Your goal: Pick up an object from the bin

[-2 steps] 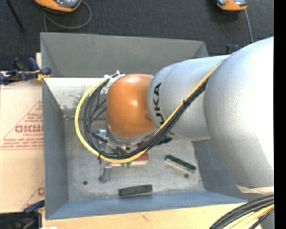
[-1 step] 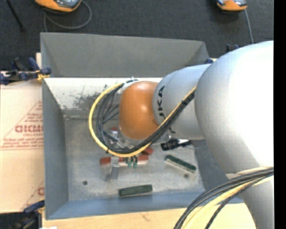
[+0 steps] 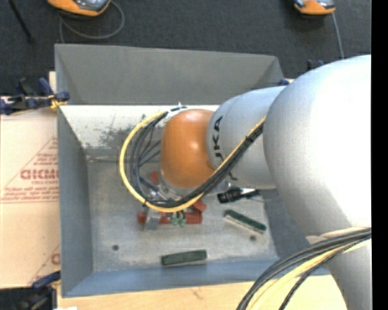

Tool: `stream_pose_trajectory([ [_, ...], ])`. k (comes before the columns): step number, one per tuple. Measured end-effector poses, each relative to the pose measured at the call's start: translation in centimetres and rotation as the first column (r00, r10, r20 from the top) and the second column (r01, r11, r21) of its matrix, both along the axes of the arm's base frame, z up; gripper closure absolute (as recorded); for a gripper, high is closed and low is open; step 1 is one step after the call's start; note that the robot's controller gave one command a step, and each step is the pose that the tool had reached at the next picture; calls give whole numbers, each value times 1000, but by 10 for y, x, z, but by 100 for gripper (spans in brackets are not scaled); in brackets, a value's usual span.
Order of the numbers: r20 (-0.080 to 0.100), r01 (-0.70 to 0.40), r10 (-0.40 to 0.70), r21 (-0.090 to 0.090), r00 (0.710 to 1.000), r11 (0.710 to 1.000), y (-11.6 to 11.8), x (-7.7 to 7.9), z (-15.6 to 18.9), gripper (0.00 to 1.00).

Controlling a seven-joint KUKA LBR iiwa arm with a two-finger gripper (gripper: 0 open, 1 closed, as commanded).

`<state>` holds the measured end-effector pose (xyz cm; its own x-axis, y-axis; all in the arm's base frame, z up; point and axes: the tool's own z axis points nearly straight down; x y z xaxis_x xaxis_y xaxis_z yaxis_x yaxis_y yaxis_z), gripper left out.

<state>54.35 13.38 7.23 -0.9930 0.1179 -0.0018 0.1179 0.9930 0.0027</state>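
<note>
Lying under pincer [image 3: 163, 219]: red block [image 3: 195, 216], mid-floor of bin [image 3: 103, 241].

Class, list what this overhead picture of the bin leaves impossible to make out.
Camera view: gripper state, hidden under the orange cover and cables.
Camera view: red object shape, partly under the arm.
Camera view: black item beside the arm, too small to identify.

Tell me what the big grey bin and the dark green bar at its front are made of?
The bin looks like sheet metal: flat grey walls with sharp folded corners, a dull finish, and dark scuffs on its far left part. The dark green bar near the front wall is harder to tell; its even, matte colour and straight edges suggest plastic or painted wood.
</note>
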Motion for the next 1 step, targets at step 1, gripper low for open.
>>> stream_pose_trajectory([
  [1, 9, -369, 369, -6, 929, 930, -19, 44, 148, 100],
])
